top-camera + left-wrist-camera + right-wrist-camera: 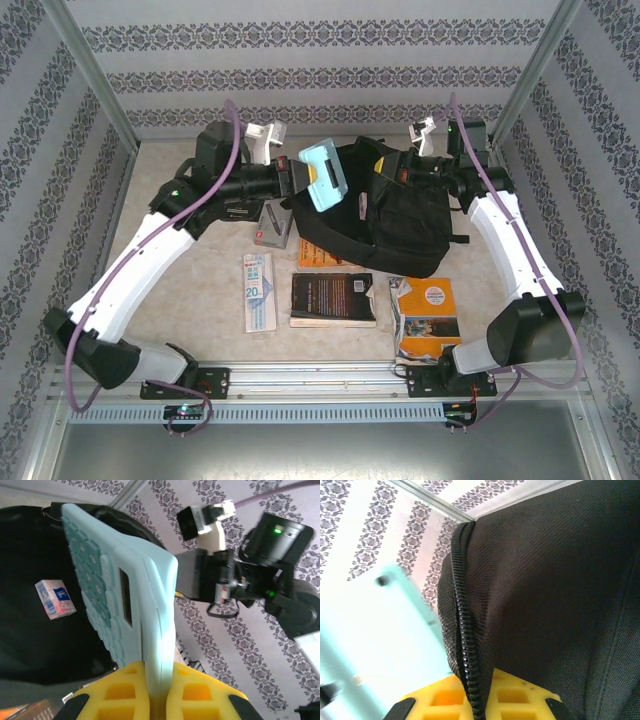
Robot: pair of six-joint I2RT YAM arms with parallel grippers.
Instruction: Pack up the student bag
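the student bag [400, 215] sits open at the back of the desk [190, 300], a small white packet [55, 598] inside. left hand [158, 685] pinches a blue calculator [120, 590]; right hand [474, 695] pinches the bag's rim.

Bright, even light with soft shadows; wrist close-ups slightly blurred.

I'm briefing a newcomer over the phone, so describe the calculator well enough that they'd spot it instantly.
Find the student bag, the big black backpack in the middle. At its opening the left pincer holds up a flat slab: the calculator. It is the only pale blue thing; the black book and orange book lie flat nearer the arms.
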